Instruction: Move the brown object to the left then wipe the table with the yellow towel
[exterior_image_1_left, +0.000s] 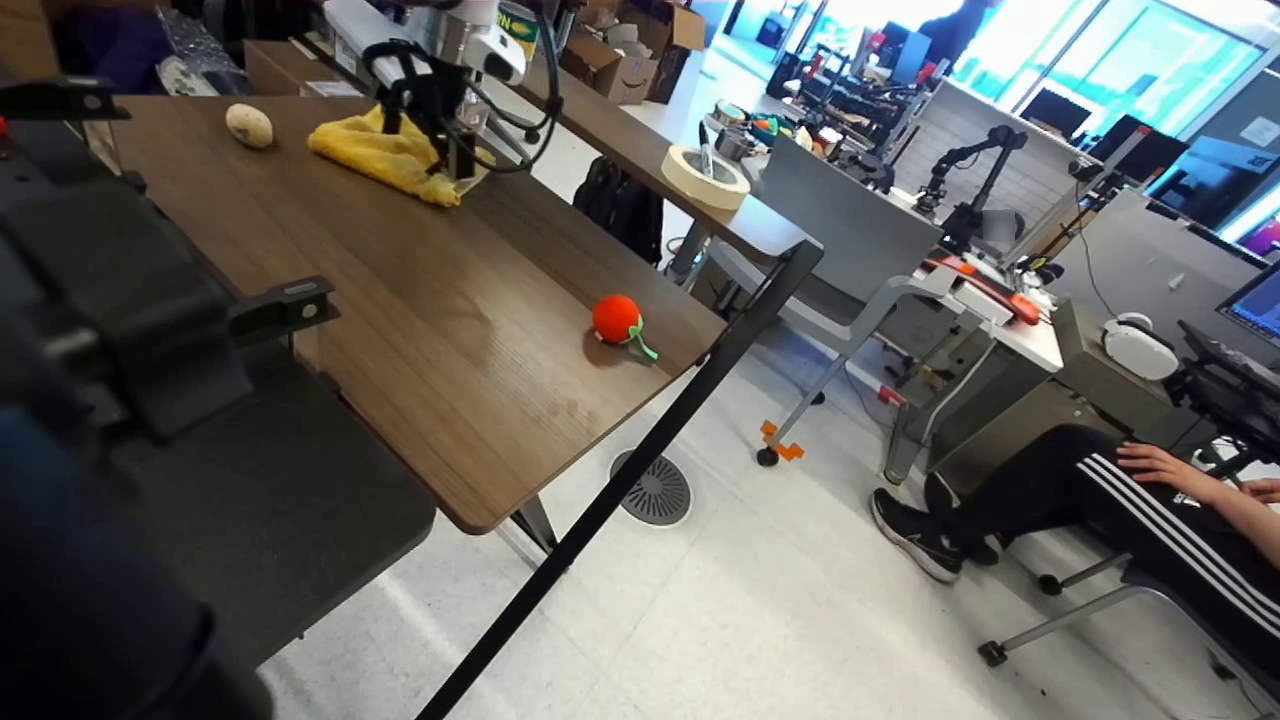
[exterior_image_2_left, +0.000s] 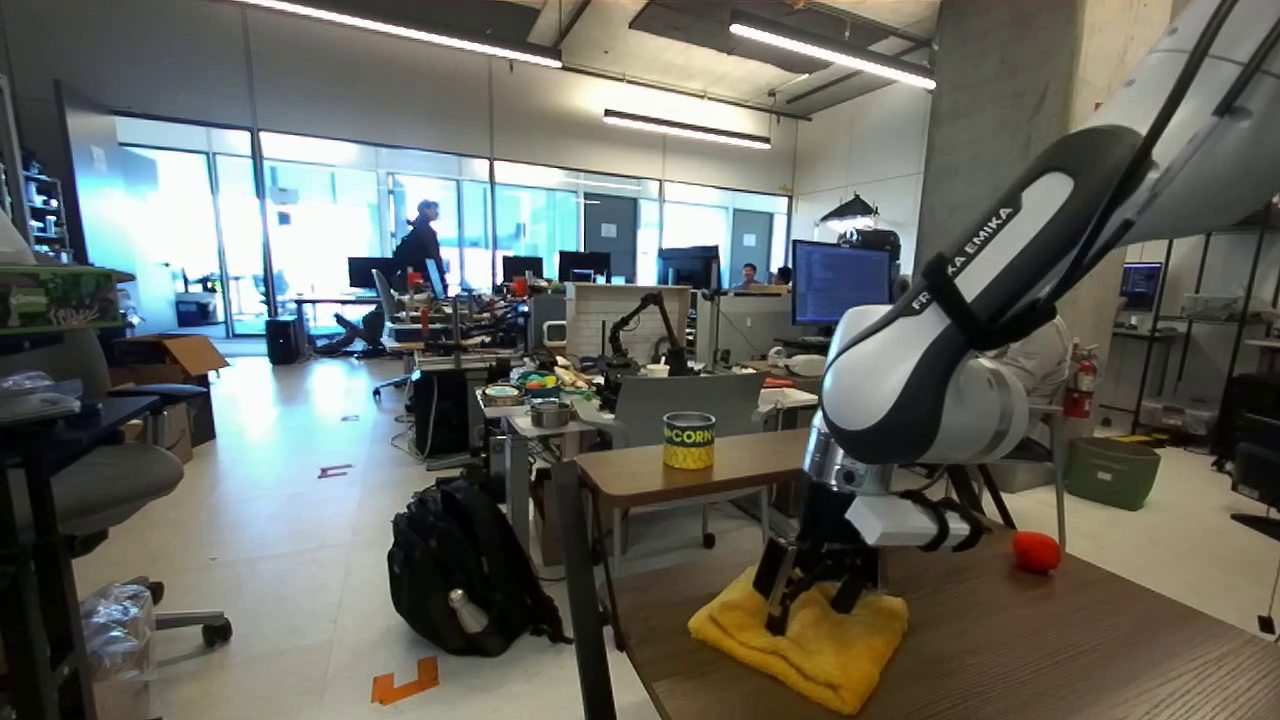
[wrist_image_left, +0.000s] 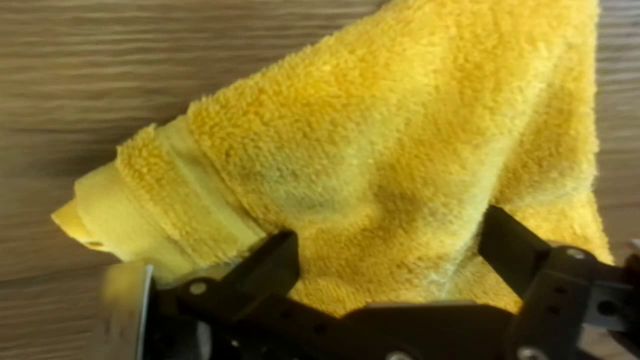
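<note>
In an exterior view: on the brown wood-grain table (exterior_image_1_left: 400, 290), a pale tan egg-shaped lump (exterior_image_1_left: 249, 126), faintly speckled; near it, a rumpled bright-yellow cloth towel (exterior_image_1_left: 368, 153). In an exterior view: towel folded thick, well apart from a round red object (exterior_image_2_left: 1036, 552). Wrist view: plush pile, soft creases, smooth bands toward one corner; black blocky fingers (wrist_image_left: 275, 262) spread wide over the towel.

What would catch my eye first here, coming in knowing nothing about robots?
Probably the bright yellow towel, lying rumpled on the brown wood-grain table under the robot's open gripper. Next, the vivid red ball near the table's edge, well apart from the towel. In an exterior view, a small tan lump lies beside the towel, not touching it.
</note>
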